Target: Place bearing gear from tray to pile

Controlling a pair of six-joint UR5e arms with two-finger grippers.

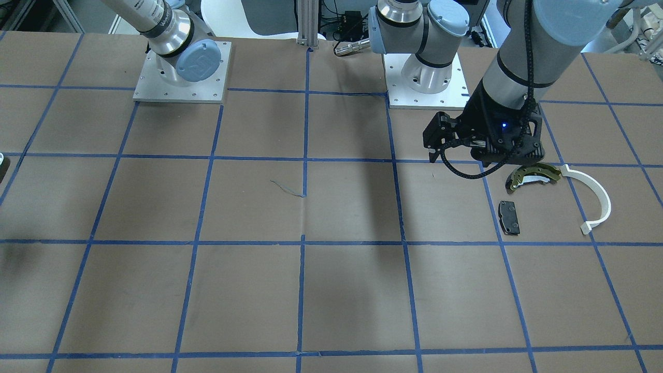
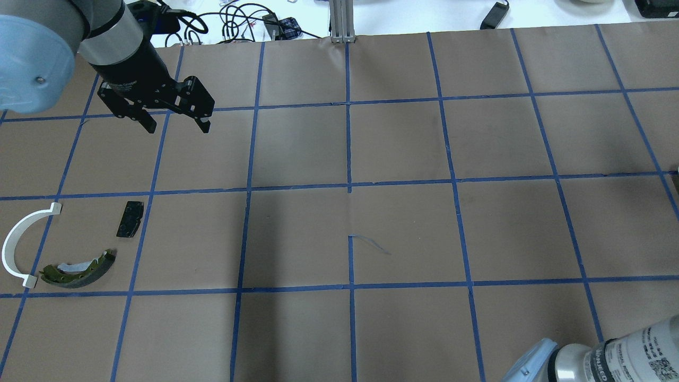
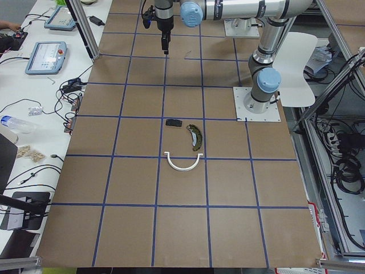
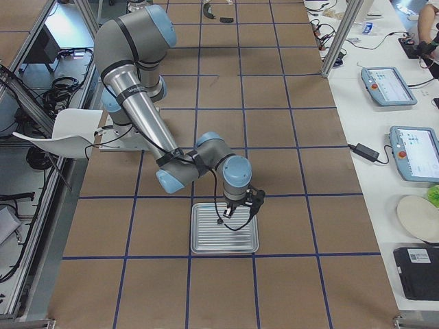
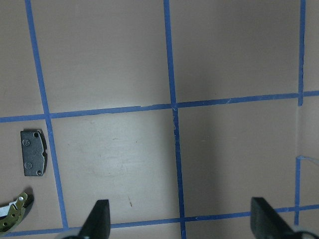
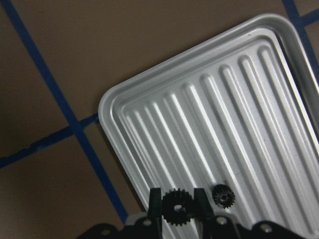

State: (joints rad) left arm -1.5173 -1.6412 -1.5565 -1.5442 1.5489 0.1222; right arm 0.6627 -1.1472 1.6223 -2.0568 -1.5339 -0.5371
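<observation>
The right gripper (image 6: 177, 198) pinches a gear (image 6: 174, 209) at the tray (image 6: 209, 124), frame bottom. The carry to the pile (image 2: 130, 219), lower left overhead, is not yet done. The left gripper (image 2: 178, 126) hangs wide open, empty.

On the brown paper-covered desk (image 2: 403, 212), the white plastic half-ring arc (image 2: 13, 241) lies left of the brass-coloured curved brake shoe (image 2: 79, 270) (ends just beside), the small black rectangular pad (image 2: 130, 218) beyond both.

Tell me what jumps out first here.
The right gripper, over the ribbed tray, pinches a small black gear; a second gear lies on the tray beside it. At the other end the left gripper hangs open near the pile: brake shoe, white arc, black pad.
</observation>
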